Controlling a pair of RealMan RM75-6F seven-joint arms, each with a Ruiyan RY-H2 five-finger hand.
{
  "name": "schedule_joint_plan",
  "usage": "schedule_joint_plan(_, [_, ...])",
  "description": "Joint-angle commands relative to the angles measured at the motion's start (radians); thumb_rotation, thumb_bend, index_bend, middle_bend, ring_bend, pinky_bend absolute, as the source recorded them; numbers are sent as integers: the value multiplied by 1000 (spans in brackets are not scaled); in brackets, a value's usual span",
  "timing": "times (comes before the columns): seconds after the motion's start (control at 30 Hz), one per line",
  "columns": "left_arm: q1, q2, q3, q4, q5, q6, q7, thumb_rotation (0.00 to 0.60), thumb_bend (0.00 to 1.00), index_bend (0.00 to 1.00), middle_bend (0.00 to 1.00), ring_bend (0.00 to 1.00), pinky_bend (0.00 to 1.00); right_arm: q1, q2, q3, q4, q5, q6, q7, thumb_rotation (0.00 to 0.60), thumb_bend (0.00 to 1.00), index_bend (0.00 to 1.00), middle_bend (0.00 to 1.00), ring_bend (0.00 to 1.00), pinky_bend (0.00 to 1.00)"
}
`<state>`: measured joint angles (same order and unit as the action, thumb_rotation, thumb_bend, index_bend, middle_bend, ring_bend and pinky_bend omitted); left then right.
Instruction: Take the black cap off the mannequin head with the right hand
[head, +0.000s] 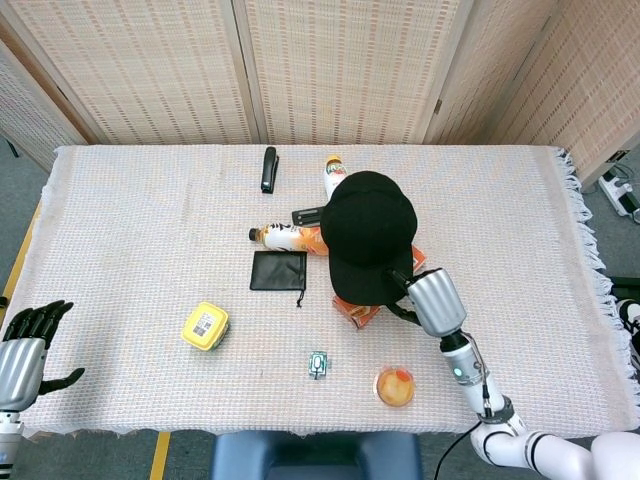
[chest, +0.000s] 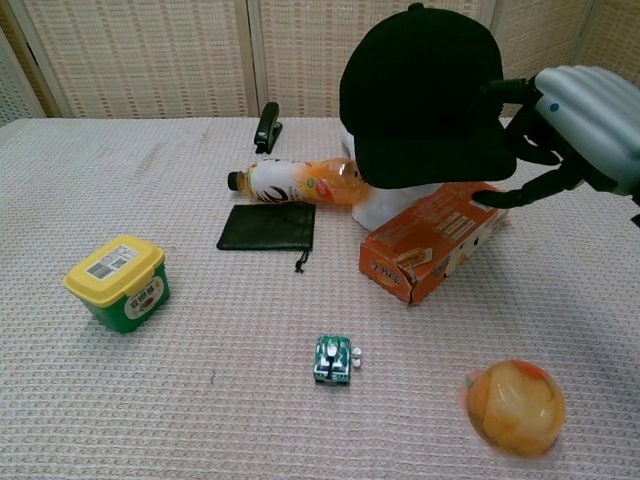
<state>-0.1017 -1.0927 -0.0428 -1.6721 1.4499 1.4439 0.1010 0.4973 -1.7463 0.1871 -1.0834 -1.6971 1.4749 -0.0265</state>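
Head view: the black cap (head: 368, 235) sits on the mannequin head at frame centre, on the tabletop (head: 150, 200). The right hand (head: 428, 300) reaches its brim from the lower right, fingers spread. The left hand (head: 22, 352) rests lower left, loosely spread, holding nothing.

Chest view: the right hand's fingers (chest: 505, 195) bracket the brim's edge above the orange box (chest: 435, 240), not clasping it.
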Motion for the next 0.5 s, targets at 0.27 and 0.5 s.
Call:
schedule_joint_plan(0.27, [-3, 4, 1, 5, -2, -10, -18, 600, 112, 170, 163, 155, 144, 43, -57, -2, 87, 2, 21, 22, 600, 328, 559, 972, 1000, 1000])
schedule_joint_plan(0.5, [-4, 5, 3, 7, -4, -15, -24, 600, 112, 170, 162, 155, 144, 42, -69, -11, 136, -1, 73, 78, 600, 635, 751, 998, 1000, 1000])
